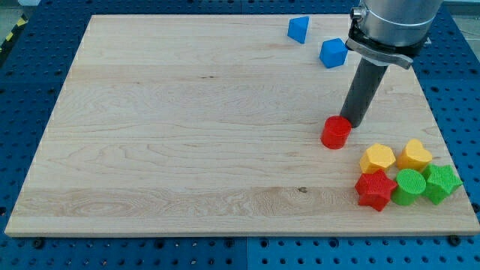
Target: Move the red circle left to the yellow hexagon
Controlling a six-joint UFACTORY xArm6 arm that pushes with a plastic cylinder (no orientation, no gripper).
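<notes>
The red circle (335, 133) is a short red cylinder on the wooden board, right of centre. My tip (354, 122) touches its upper right side. The yellow hexagon (377, 159) lies below and to the right of the red circle, a short gap away, at the left end of a cluster of blocks.
Next to the yellow hexagon are a yellow heart (414, 156), a red star (375, 190), a green circle (409, 187) and a green star (442, 183). Two blue blocks (298, 29) (333, 53) lie near the board's top edge. The board's right edge (442, 120) is close.
</notes>
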